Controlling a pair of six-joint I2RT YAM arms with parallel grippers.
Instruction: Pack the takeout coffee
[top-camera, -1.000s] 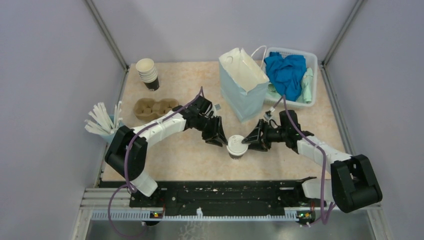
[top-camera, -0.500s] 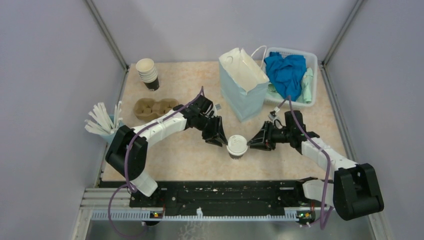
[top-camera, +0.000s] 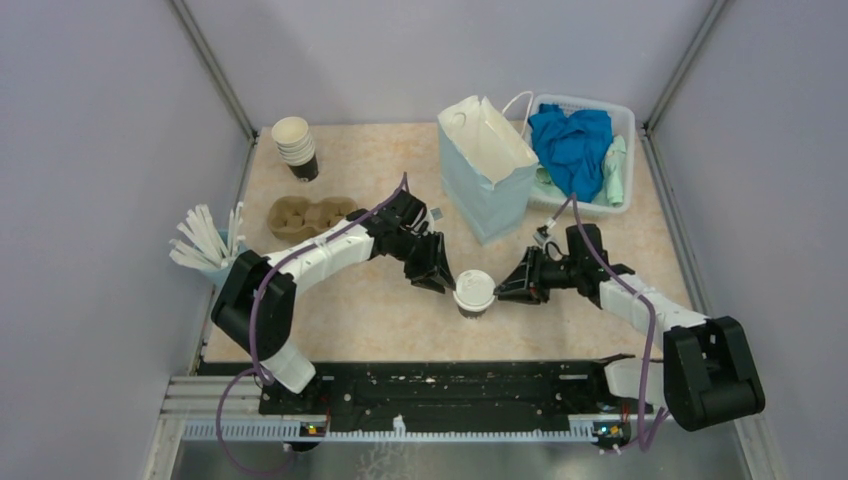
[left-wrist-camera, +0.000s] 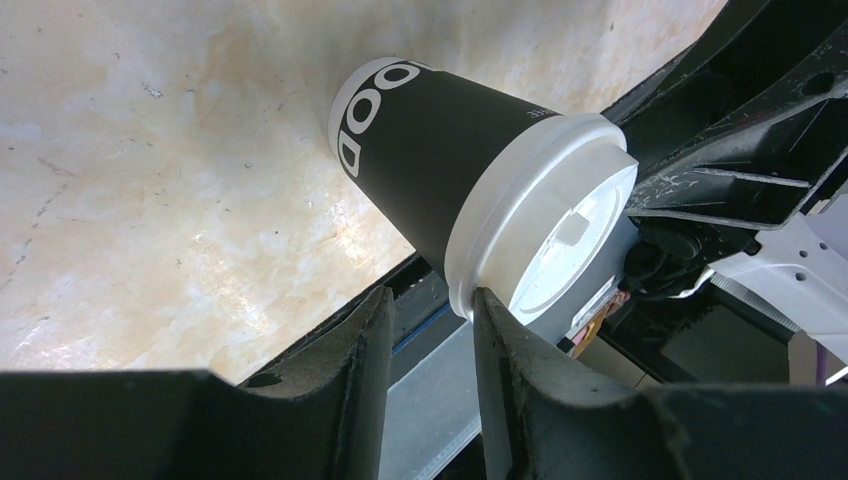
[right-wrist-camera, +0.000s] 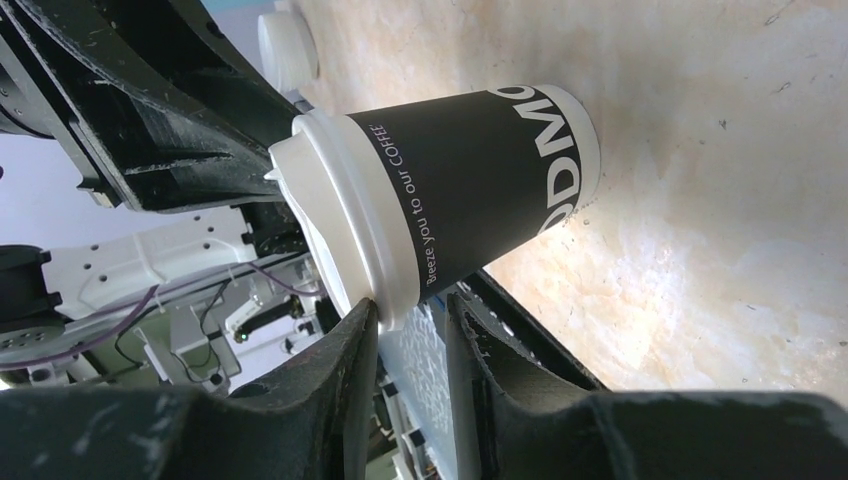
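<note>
The takeout coffee (top-camera: 473, 292), a dark cup with a white lid, stands upright on the table between my two grippers. My left gripper (top-camera: 438, 276) is at its left, jaws slightly apart and empty. In the left wrist view (left-wrist-camera: 432, 300) one finger (left-wrist-camera: 500, 340) touches the lid's rim (left-wrist-camera: 470, 270), and the cup (left-wrist-camera: 440, 150) shows white lettering. My right gripper (top-camera: 508, 287) is at the cup's right, jaws closing on the lid's rim. In the right wrist view (right-wrist-camera: 412, 305) the lid's rim (right-wrist-camera: 395, 305) lies between the fingertips, and the cup wall (right-wrist-camera: 480, 180) is above.
A pale blue paper bag (top-camera: 490, 165) stands open behind the cup. A white basket (top-camera: 625, 120) with blue cloth (top-camera: 570, 140) is at the back right. A stack of lidless cups (top-camera: 295, 145), a cardboard cup carrier (top-camera: 310, 215) and a holder of white sticks (top-camera: 205, 240) are at the left.
My right gripper has narrowed its jaws and drawn back slightly to the right of the cup. The left arm and the cup have not moved.
</note>
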